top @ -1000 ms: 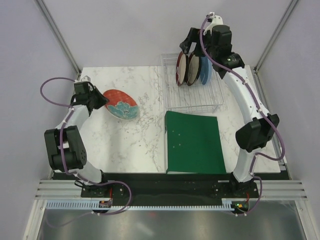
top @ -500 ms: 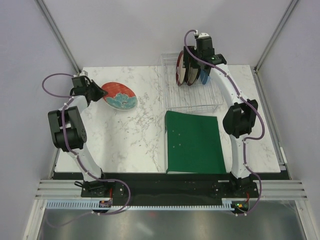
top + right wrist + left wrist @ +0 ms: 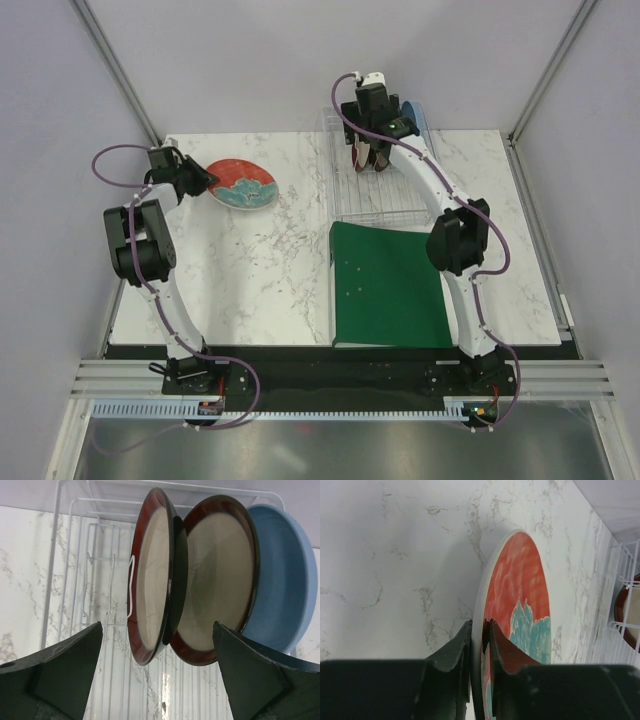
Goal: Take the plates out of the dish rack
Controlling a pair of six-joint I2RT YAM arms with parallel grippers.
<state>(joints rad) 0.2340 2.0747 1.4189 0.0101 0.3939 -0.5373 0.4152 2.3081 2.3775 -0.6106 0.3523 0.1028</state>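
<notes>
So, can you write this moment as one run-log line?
left claw: shut on red plate rim | right claw: open, facing rack | rack: three plates upright inside

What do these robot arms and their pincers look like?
The left arm and right arm are white tubes linked by chunky black joints, a purple cable looping along each. The left pincer and right pincer end in two dark, wedge-shaped fingers.
</notes>
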